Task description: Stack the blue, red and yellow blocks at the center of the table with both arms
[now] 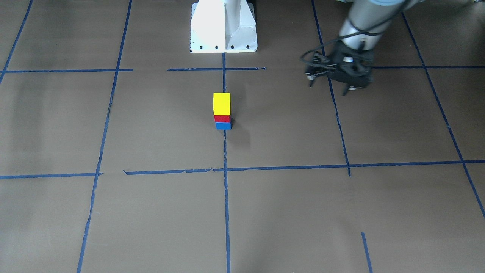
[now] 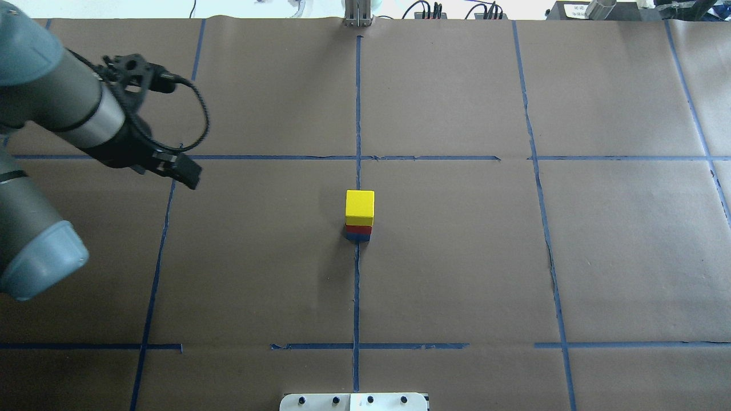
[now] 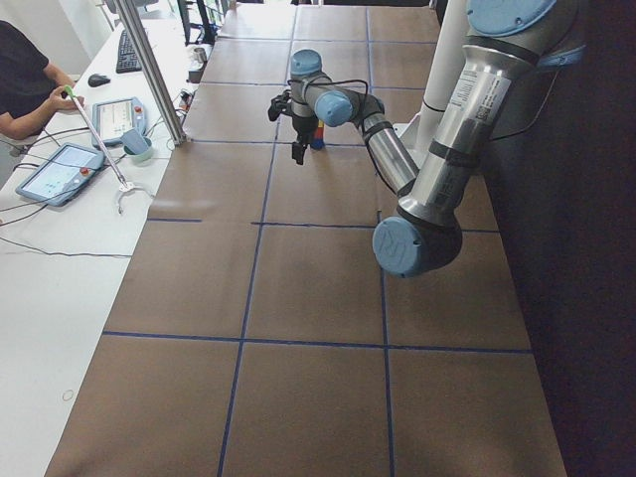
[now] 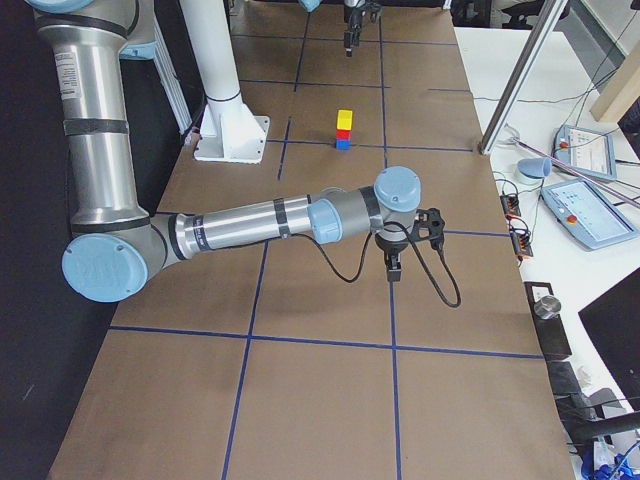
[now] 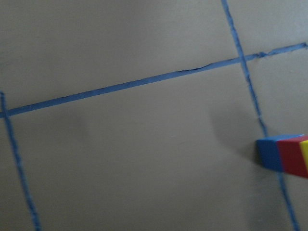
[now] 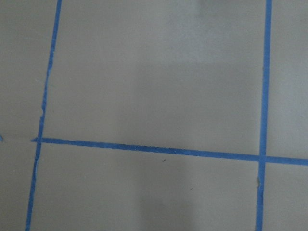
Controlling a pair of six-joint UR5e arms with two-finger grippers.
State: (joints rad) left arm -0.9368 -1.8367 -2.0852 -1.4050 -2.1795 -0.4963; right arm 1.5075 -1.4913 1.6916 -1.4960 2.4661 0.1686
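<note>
A stack stands at the table's centre: yellow block [image 1: 221, 103] on top, red block [image 1: 222, 118] in the middle, blue block [image 1: 223, 126] at the bottom. It also shows in the overhead view, yellow block [image 2: 360, 206] uppermost, and at the right edge of the left wrist view [image 5: 284, 154]. My left gripper [image 1: 328, 88] is open and empty, well off to the stack's side. My right gripper [image 4: 392, 268] shows only in the exterior right view, well above bare table far from the stack. I cannot tell whether it is open or shut.
The robot's white base [image 1: 223, 26] stands behind the stack. Blue tape lines [image 2: 357, 285] divide the brown table. A metal post [image 3: 154, 70], tablets [image 3: 55, 174] and an operator [image 3: 25, 79] are at the far side bench.
</note>
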